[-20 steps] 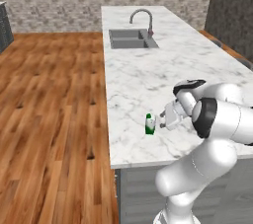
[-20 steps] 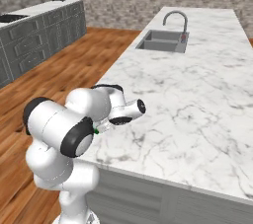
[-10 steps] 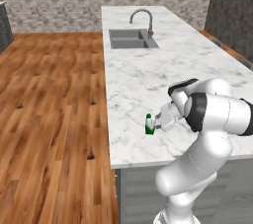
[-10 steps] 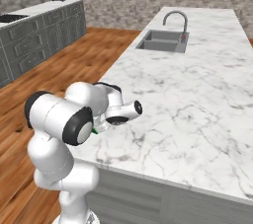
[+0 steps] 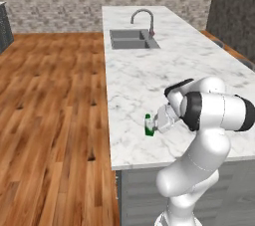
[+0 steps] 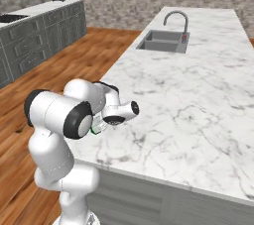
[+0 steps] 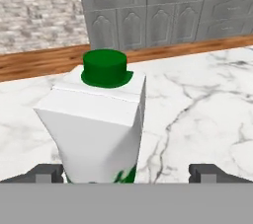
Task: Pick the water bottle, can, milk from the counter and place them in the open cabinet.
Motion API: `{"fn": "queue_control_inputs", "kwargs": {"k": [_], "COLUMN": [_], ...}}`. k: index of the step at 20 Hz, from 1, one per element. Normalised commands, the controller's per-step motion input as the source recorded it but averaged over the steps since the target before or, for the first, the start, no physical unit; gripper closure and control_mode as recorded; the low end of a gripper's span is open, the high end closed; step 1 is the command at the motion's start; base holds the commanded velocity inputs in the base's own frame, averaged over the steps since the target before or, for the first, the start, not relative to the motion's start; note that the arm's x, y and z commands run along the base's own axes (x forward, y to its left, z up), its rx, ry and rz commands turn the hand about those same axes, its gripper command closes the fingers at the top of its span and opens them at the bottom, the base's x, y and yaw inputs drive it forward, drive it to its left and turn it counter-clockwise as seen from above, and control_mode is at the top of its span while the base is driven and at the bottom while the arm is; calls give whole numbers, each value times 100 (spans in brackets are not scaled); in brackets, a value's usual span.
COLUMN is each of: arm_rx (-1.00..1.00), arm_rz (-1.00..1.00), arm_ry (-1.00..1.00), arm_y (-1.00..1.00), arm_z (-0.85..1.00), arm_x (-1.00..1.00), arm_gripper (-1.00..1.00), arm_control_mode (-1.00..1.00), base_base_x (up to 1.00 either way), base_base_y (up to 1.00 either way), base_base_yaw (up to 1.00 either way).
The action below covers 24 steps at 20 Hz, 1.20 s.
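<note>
The milk (image 5: 148,125) stands upright near the left front edge of the counter (image 5: 149,70). In the hand view it is a white carton with a green cap (image 7: 99,119), close up and left of centre on the marble counter (image 7: 197,104). My gripper (image 5: 155,126) is level with it on its right side and open. Its fingertips (image 7: 47,172) stand wide apart on either side of the carton's base, and whether they touch it I cannot tell. From the right base view my gripper (image 6: 100,126) covers most of the milk (image 6: 94,131). The water bottle, can and open cabinet are out of view.
A sink (image 5: 129,40) with a curved tap (image 5: 143,17) is set into the far part of the counter (image 6: 188,100). Low grey arched-panel cabinets (image 6: 34,45) line the left wall beyond the wood floor (image 5: 50,110). A tall dark panel (image 5: 234,11) rises at the far right.
The arm's elbow and forearm have swung a little left and forward. The hand has moved left, right up to the milk, with its jaws still open, and the milk has shifted slightly left.
</note>
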Motion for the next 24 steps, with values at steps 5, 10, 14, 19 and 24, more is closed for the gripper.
{"fn": "queue_control_inputs", "kwargs": {"k": [5, 10, 14, 19, 24], "arm_rx": [0, 0, 0, 0, 0], "arm_rz": [0, 0, 0, 0, 0], "arm_ry": [0, 1, 1, 0, 0], "arm_y": [26, 19, 9, 0, 0], "arm_z": [-1, 0, 0, 0, 0], "arm_x": [6, 0, 0, 0, 0], "arm_gripper": [-100, -100, -100, 100, 100], "arm_control_mode": [-100, -100, -100, -100, -100], "base_base_x": [0, 0, 0, 0, 0], "base_base_y": [0, 0, 0, 0, 0], "base_base_yaw": [0, 0, 0, 0, 0]}}
